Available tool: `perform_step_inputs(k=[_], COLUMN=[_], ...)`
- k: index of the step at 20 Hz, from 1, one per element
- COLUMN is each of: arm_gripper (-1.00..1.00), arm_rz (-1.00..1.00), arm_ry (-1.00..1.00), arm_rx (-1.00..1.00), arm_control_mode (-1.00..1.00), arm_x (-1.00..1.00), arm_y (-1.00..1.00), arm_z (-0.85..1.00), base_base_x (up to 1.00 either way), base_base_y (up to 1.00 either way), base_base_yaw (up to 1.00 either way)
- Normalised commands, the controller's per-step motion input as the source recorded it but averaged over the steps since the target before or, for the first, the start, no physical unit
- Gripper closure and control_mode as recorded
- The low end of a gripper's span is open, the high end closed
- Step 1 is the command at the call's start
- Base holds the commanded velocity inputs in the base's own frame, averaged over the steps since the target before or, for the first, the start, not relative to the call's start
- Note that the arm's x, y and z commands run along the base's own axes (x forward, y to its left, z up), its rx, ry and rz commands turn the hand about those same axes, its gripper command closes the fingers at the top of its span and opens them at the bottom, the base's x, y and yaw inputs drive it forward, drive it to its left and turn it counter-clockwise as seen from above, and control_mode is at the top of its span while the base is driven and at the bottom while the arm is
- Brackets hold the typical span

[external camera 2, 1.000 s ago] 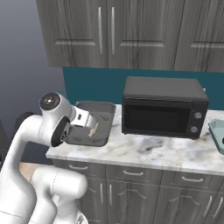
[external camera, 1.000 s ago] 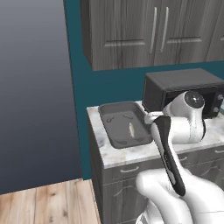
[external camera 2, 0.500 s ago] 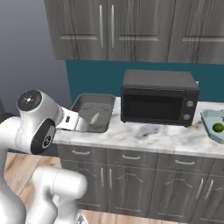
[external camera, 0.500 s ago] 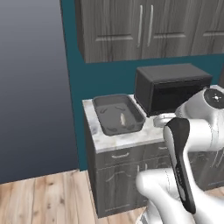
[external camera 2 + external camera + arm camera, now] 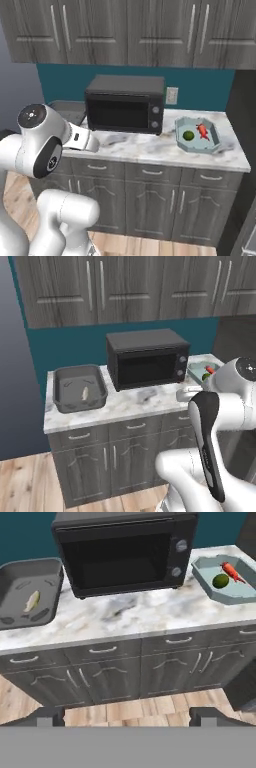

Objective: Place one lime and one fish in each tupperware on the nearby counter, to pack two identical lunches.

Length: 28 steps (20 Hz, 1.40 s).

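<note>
Limes are what I lack: one lime lies beside the red fish in the teal tub, far right; the grey tub holds just the pale fish. My pincer hangs spread, empty.

The arm rises from the base, bends at a raised elbow and reaches forward at about counter height. The gripper stands wide open and holds nothing; its two dark fingertips sit far apart, level with each other, pointing ahead and slightly down.
</note>
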Motion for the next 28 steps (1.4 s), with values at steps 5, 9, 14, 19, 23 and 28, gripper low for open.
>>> perform_step_inputs(k=[5, 9, 14, 19, 23, 28], arm_gripper=[-1.0, -1.0, -1.0, -1.0, -1.0, -1.0], arm_rz=[0.0, 0.0, 0.0, 0.0, 0.0, 0.0], arm_ry=[0.0, 0.0, 0.0, 0.0, 0.0, 0.0], arm_rx=[0.0, 0.0, 0.0, 0.0, 0.0, 0.0], arm_control_mode=[1.0, 1.0, 1.0, 1.0, 1.0, 1.0], arm_x=[0.0, 0.0, 0.0, 0.0, 0.0, 0.0], arm_y=[0.0, 0.0, 0.0, 0.0, 0.0, 0.0], arm_z=[0.0, 0.0, 0.0, 0.0, 0.0, 0.0], base_base_x=[-0.11, -0.96, -1.0, -0.68, -0.04, 0.0], base_base_y=[-0.98, -0.3, -0.14, -0.58, -1.0, -1.0], base_base_yaw=[0.0, 0.0, 0.0, 0.0, 0.0, 0.0])
